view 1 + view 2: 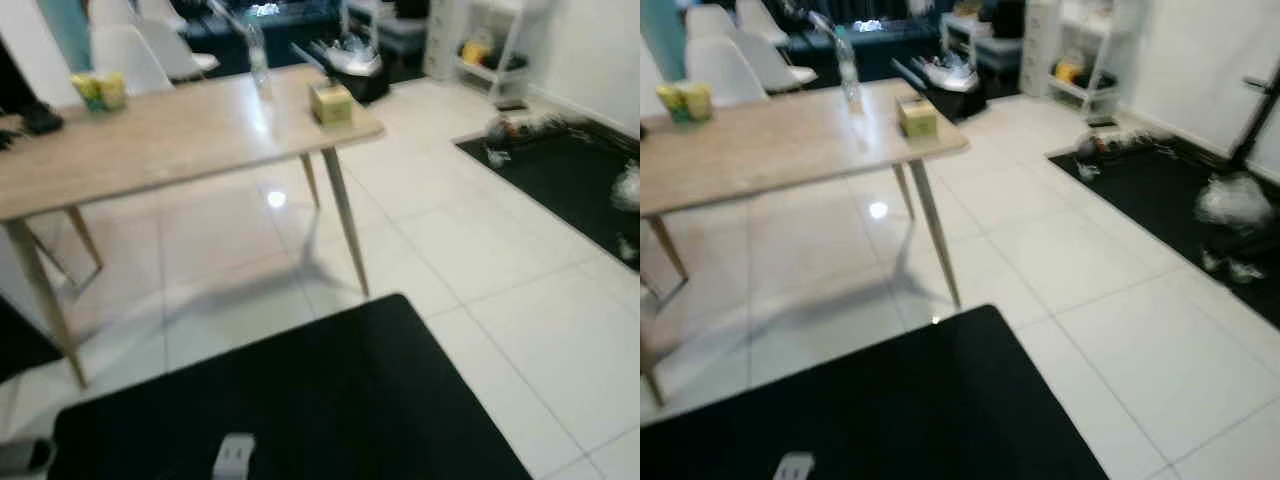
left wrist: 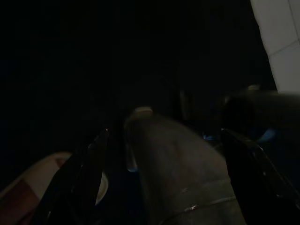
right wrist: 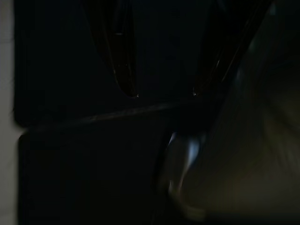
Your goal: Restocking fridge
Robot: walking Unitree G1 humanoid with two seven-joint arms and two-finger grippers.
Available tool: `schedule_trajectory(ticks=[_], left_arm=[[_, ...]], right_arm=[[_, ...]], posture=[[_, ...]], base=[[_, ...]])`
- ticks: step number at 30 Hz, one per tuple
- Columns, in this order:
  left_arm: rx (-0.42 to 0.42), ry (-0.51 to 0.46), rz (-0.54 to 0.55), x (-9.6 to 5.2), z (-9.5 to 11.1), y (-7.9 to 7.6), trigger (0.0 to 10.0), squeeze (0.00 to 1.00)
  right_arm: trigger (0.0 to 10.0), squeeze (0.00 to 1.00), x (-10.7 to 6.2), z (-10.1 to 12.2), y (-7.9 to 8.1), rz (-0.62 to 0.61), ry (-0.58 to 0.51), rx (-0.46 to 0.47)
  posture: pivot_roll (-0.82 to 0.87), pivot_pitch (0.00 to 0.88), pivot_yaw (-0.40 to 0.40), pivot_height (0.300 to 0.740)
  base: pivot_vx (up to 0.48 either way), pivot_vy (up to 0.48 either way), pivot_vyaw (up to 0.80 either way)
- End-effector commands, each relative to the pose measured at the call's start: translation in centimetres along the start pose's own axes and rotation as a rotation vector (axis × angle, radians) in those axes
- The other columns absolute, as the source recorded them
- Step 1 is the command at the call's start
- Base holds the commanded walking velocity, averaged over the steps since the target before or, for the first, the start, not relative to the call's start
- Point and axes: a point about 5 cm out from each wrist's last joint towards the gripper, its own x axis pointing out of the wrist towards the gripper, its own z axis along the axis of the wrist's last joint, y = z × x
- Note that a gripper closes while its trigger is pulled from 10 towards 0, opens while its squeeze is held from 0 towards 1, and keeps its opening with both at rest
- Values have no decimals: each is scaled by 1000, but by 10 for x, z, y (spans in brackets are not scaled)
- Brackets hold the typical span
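Wooden table (image 1: 170,135) seen across upper left of frame, on white tiled floor (image 1: 480,270). Near table's right end: small yellow box (image 1: 331,103), with clear plastic bottle (image 1: 258,62) just behind it. Yellow-green cartons (image 1: 99,90) placed at table's far edge, upper left. Black mat (image 1: 300,400) spread at bottom centre. Left gripper (image 2: 164,140) shown dark, fingers held apart. Right gripper (image 3: 164,89) shown dark, fingers apart, nothing between them.

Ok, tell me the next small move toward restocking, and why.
Probably step toward the wooden table: the yellow carton, clear bottle and yellow-green pack stand on it, well out of reach, while both arms hang idle over the black mat.
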Motion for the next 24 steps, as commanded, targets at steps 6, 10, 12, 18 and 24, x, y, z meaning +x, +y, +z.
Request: schedule_trajectory(ticks=[6,10,12,18,24], left_arm=[[3,24,3,-2,-6,2,10000,0],[3,23,1,-1,-5,1,10000,0],[5,26,1,-2,-6,1,10000,0],[8,29,4,-2,-7,2,10000,0],[19,32,11,-2,-5,4,10000,0]], right_arm=[[10000,0,1,-4,6,22,7,0],[10000,0,1,-4,6,28,2,1],[10000,0,1,-3,6,34,-4,9],[10000,0,0,-3,5,29,-7,16],[10000,0,0,-4,4,16,-1,13]], posture=[[2,0,2,740],[3,0,-1,740],[3,0,-1,740],[8,0,-2,740],[13,0,-3,740]], base=[[329,0,0],[326,0,111],[328,0,613],[328,0,651],[317,0,0]])
